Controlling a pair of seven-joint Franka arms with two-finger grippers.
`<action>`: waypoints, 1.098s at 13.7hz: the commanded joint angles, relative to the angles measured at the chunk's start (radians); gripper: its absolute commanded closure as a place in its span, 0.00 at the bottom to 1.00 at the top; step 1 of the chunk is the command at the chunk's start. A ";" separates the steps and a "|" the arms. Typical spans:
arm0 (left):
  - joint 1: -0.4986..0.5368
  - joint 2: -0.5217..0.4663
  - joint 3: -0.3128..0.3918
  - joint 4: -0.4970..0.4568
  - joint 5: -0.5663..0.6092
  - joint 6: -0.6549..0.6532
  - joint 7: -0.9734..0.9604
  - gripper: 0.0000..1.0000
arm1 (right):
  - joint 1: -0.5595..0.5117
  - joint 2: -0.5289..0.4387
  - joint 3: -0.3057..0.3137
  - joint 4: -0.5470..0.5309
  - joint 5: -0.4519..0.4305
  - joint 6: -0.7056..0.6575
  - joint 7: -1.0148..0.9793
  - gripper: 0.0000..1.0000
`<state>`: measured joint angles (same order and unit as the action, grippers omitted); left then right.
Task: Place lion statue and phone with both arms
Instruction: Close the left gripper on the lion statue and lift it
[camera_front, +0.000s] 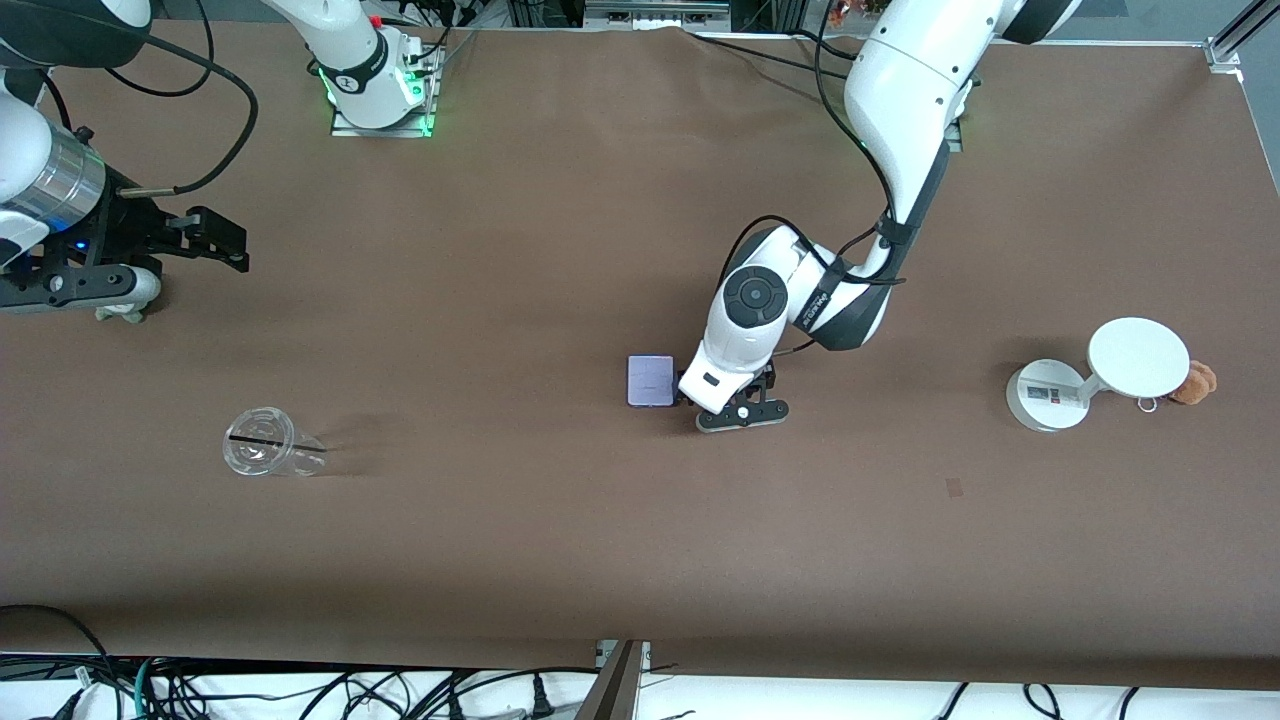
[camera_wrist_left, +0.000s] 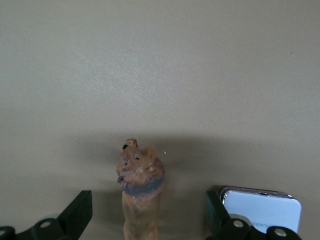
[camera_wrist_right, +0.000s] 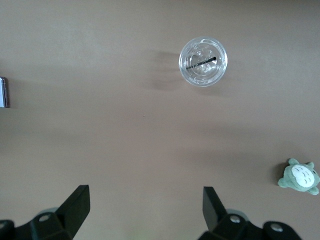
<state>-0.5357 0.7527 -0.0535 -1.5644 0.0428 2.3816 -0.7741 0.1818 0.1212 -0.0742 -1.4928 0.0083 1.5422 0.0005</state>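
Mid-worktop (camera_front: 560, 520), the left end effector (camera_wrist_left: 150, 220) sits low with fingers spread wide around the lion (camera_wrist_left: 140, 192), gripping nothing yet. The phone (camera_front: 650, 381) lies flat just beside it, toward the right arm's end. The lion looks small, rigid and light; pinching its narrow body seems safest. The phone looks thin and slick, best taken by its edges. The right end effector (camera_wrist_right: 145, 215) waits open, high over that arm's end.

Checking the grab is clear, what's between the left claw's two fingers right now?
The lion statue stands between the open left claw's fingers, touching neither, as the left wrist view shows. The phone lies just outside one finger.
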 joint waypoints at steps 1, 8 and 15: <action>-0.010 -0.015 0.008 -0.036 0.026 0.034 -0.013 0.00 | -0.002 -0.008 0.005 0.005 0.015 -0.001 0.015 0.00; -0.015 -0.016 0.008 -0.031 0.025 0.034 -0.027 0.50 | -0.002 -0.006 0.005 0.005 0.015 -0.001 0.015 0.00; -0.004 -0.035 0.008 -0.028 0.026 0.030 -0.007 1.00 | -0.002 -0.006 0.004 0.005 0.015 -0.001 0.015 0.00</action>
<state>-0.5407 0.7511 -0.0529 -1.5786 0.0429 2.4127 -0.7786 0.1819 0.1212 -0.0742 -1.4928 0.0083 1.5429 0.0006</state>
